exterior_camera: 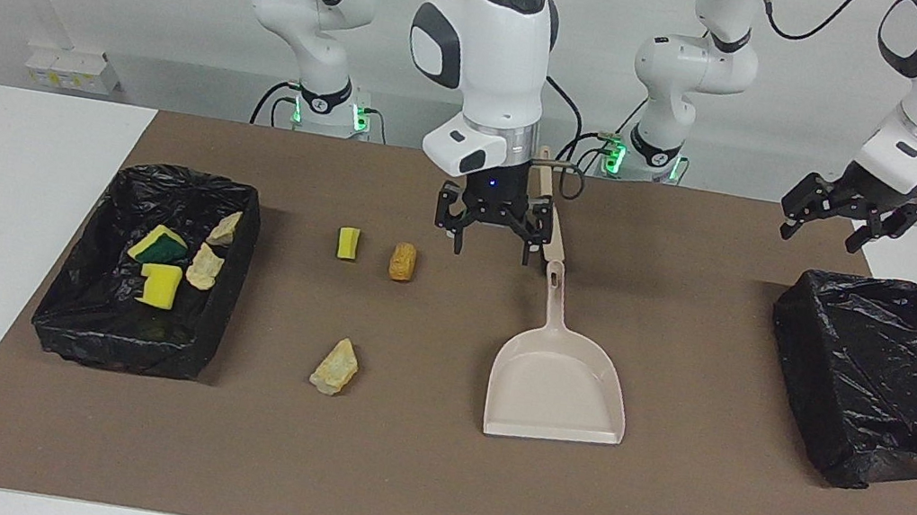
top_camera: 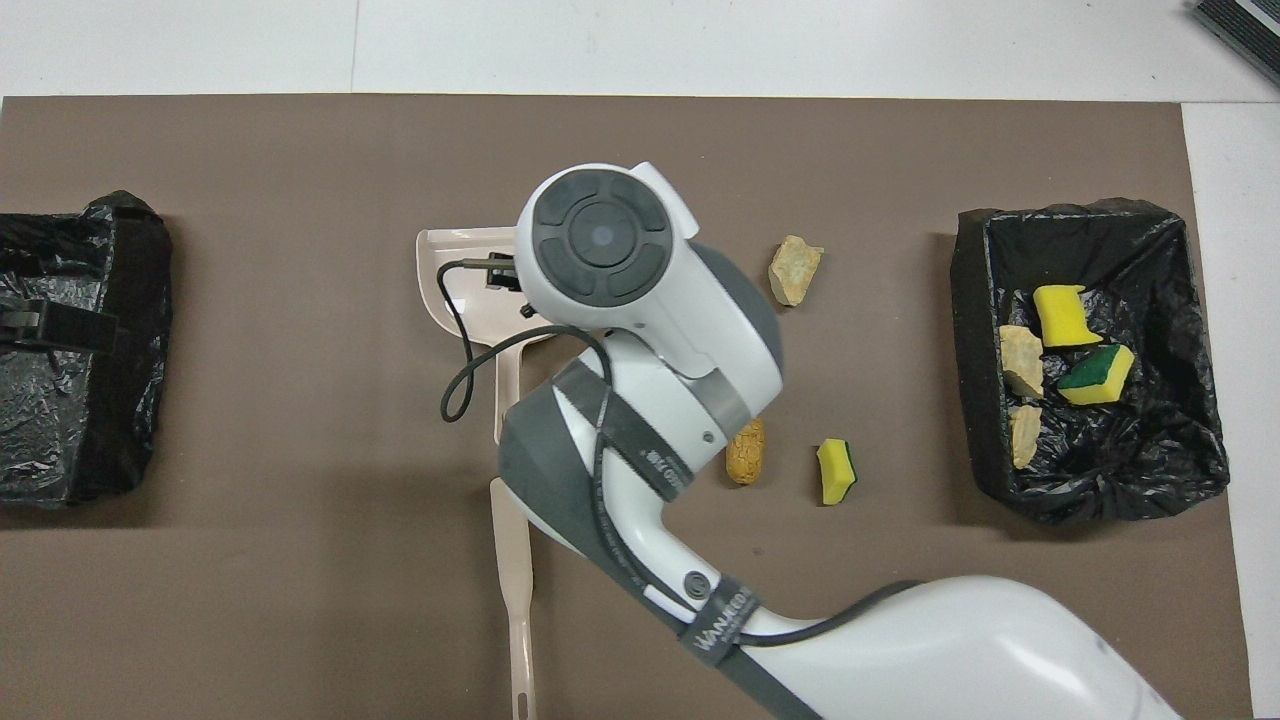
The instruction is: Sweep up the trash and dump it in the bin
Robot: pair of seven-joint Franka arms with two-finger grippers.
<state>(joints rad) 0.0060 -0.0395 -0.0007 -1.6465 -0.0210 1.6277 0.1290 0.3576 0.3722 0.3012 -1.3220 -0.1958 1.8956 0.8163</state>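
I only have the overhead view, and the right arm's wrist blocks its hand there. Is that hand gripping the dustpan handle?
Observer: No. The right hand hangs open above the mat, clear of the dustpan, holding nothing.
Operator: Is the dustpan flat on the mat?
Observer: Yes, it lies flat, its handle pointing toward the robots.
Operator: And the left hand? I see just a dark sliver.
Observer: The left hand is open, up in the air by the black bin at the left arm's end, waiting.
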